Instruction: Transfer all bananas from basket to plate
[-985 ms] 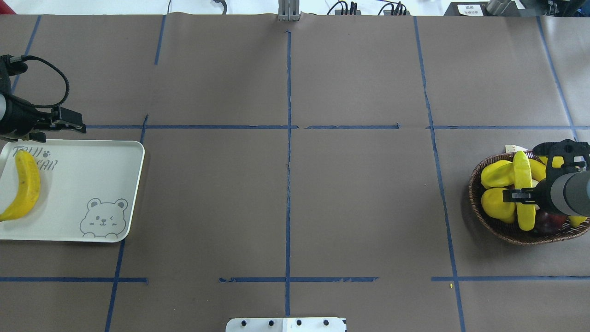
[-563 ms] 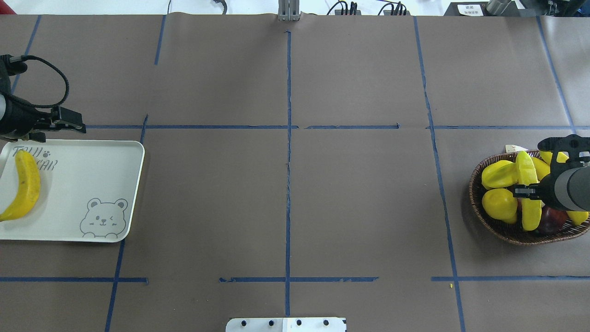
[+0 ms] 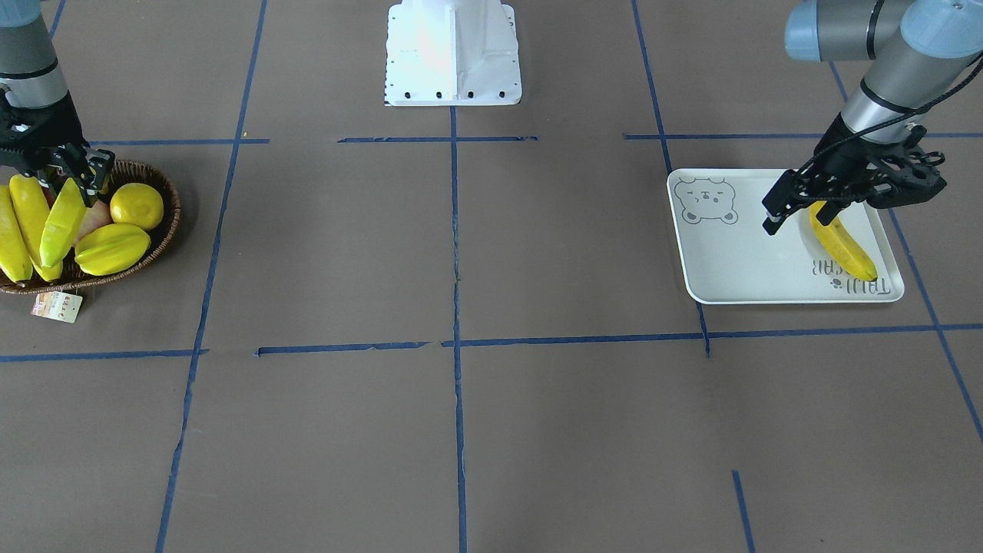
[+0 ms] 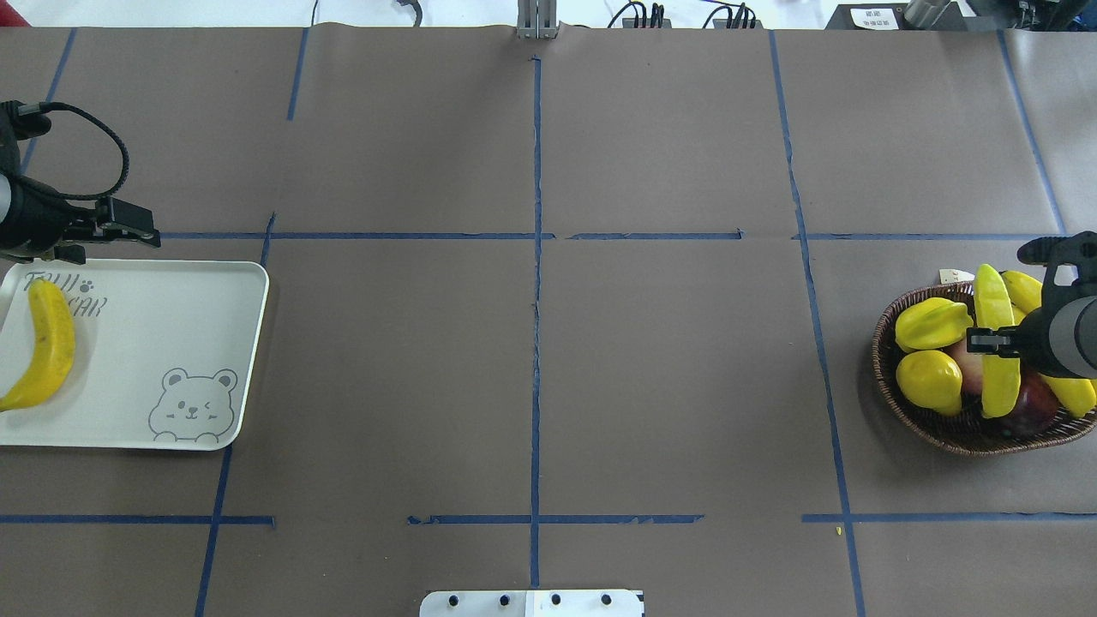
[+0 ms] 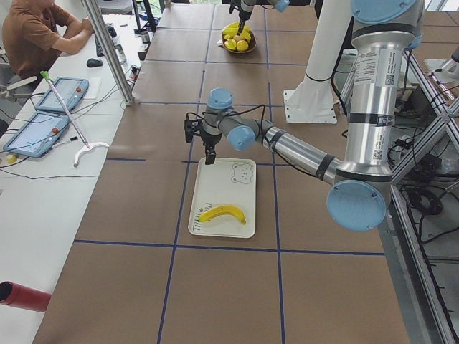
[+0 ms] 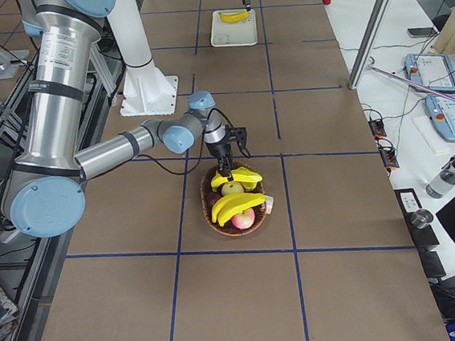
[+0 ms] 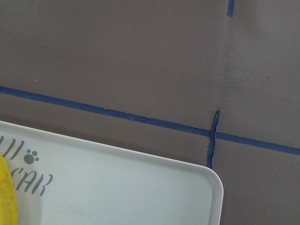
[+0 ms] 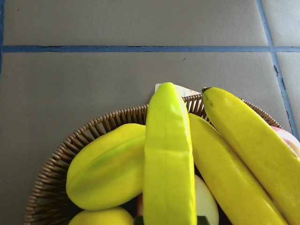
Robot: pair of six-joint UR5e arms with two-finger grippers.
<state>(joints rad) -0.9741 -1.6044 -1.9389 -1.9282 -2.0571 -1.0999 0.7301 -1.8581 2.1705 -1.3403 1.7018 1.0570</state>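
Observation:
My right gripper (image 4: pixel 986 340) is shut on a long yellow-green banana (image 4: pixel 994 343) and holds it over the wicker basket (image 4: pixel 891 377). The held banana fills the middle of the right wrist view (image 8: pixel 168 164). Two more bananas (image 4: pixel 1024 287) (image 4: pixel 1071 394) lie in the basket, also in the front view (image 3: pixel 11 230). The white bear-print plate (image 4: pixel 171 326) is at the far left with one banana (image 4: pixel 47 351) on it. My left gripper (image 4: pixel 116 240) is open and empty above the plate's far edge, also in the front view (image 3: pixel 791 211).
The basket also holds a star fruit (image 4: pixel 930 324), a round yellow citrus (image 4: pixel 928 381) and a red apple (image 4: pixel 1033 403). A paper tag (image 3: pixel 56 306) lies beside the basket. The robot base (image 3: pixel 451 54) stands at the table's near edge.
My right gripper has moved a little toward the table's far side and to the right with the banana in it. The left arm has not moved.

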